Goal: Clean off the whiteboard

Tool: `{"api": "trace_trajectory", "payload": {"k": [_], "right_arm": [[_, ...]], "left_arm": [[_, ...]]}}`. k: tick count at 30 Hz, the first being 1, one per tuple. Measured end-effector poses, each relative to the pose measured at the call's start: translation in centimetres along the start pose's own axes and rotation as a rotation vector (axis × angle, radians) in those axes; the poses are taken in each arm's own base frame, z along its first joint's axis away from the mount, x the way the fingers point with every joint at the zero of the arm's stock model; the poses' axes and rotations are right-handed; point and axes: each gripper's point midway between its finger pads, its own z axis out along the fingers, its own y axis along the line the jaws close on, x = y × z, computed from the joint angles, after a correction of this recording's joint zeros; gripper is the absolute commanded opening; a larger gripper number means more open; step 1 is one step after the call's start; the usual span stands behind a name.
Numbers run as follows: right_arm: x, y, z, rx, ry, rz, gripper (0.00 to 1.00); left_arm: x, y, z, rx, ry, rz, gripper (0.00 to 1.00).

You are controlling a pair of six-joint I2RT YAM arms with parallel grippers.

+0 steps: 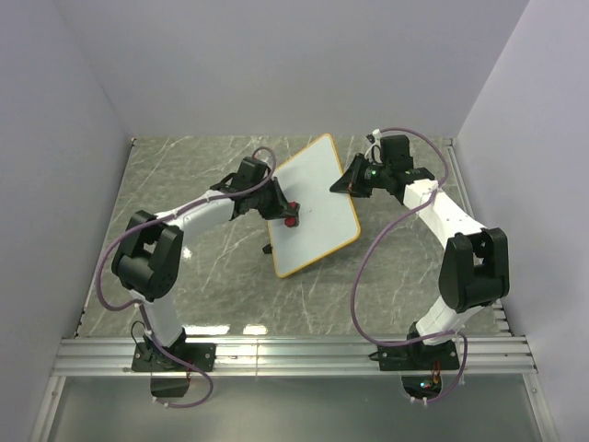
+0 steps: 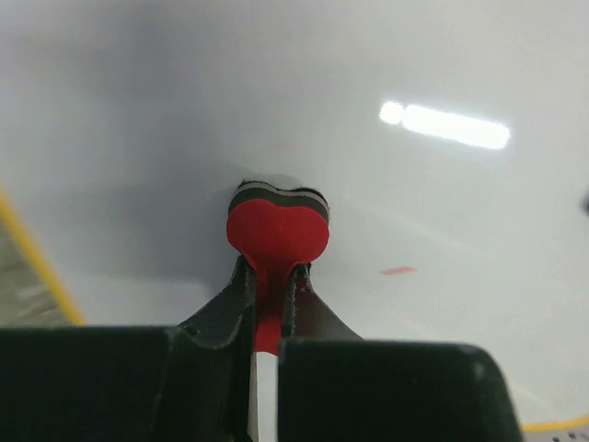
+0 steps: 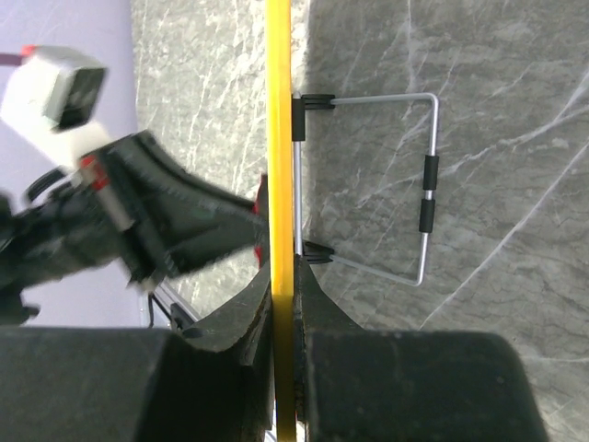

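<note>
The whiteboard (image 1: 317,207) stands tilted on its wire stand (image 3: 429,171), between the two grippers. The right gripper (image 3: 282,308) is pinched on the board's yellow rim, steadying it. The left gripper (image 2: 271,285) is clamped on the red eraser (image 2: 278,230), whose felt face lies against the white surface. One short red mark (image 2: 398,271) shows just right of the eraser. Judgement: sweep right across it under even pressure, with the right grip firm so the board does not rock.
</note>
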Motion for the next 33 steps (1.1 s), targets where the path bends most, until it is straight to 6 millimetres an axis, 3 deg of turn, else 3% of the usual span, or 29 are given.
{"api": "trace_trajectory", "payload": {"k": [4,8,10,14,17,20,25,30,33], "right_arm": [[0.0,0.1,0.0,-0.011,0.000,-0.004,0.00],[0.0,0.2,0.0,-0.015,0.000,-0.005,0.00],[0.0,0.2,0.0,-0.015,0.000,-0.006,0.00],[-0.1,0.3,0.1,-0.020,-0.003,-0.006,0.00],[-0.1,0.3,0.1,-0.022,-0.006,-0.003,0.00],[-0.1,0.3,0.2,-0.024,-0.008,-0.002,0.00],[-0.2,0.1,0.2,-0.017,-0.012,-0.004,0.00],[-0.4,-0.4,0.0,-0.009,-0.013,0.011,0.00],[-0.3,-0.5,0.0,-0.005,-0.013,0.009,0.00]], "left_arm": [[-0.6,3.9,-0.3,-0.108,0.001,-0.051,0.00],[-0.4,5.6,-1.1,-0.206,0.028,-0.059,0.00],[-1.4,4.8,-1.8,-0.218,0.019,-0.043,0.00],[-5.5,0.4,-3.5,-0.152,-0.067,0.023,0.00],[-6.9,-1.5,-4.0,-0.109,-0.108,0.048,0.00],[-5.4,-1.9,-3.1,-0.104,-0.073,0.058,0.00],[-0.2,-4.0,-0.1,-0.070,0.057,0.101,0.00],[-0.4,-7.6,0.6,-0.023,0.054,0.144,0.00],[-0.4,-8.3,0.7,-0.014,0.052,0.158,0.00]]}}
